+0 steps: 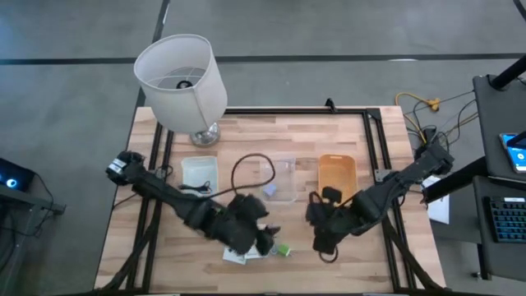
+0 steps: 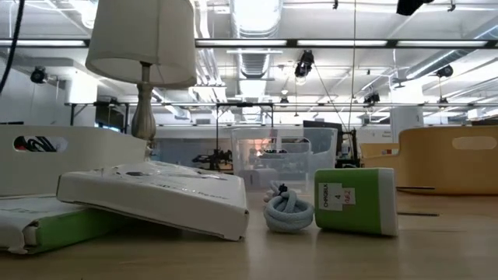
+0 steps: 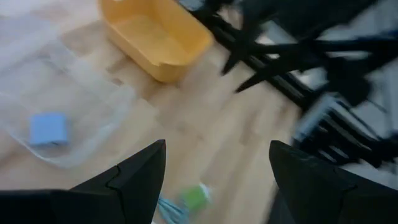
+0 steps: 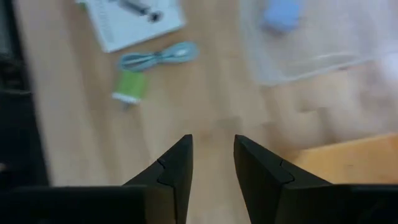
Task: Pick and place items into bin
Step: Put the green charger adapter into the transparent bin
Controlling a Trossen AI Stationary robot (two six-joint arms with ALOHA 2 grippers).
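**Both grippers empty above the front of the table, items still out**

In the high view, the left gripper (image 1: 251,233) hangs over the table's front centre, at about 6 o'clock from the clear bin (image 1: 279,178). Its fingers (image 3: 134,177) are spread wide with nothing between them. The right gripper (image 1: 320,234) sits just to its 3 o'clock side, below the orange bin (image 1: 337,177); its fingers (image 4: 171,171) stand a narrow gap apart, empty.

A blue piece (image 3: 48,129) lies inside the clear bin. The white packets (image 1: 238,256) lie stacked at the front edge, partly under the left gripper; the low view shows the upper one tilted across the lower. The green piece (image 2: 355,201) lies on bare wood at 3 o'clock of the packets, with a small pale-blue coiled cable (image 2: 288,211) just beside it, between it and the packets. A thin black cable (image 1: 246,164) loops at 9 o'clock of the clear bin, near a white bin (image 1: 200,174). The lamp (image 1: 181,74) stands at the table's 11 o'clock corner.
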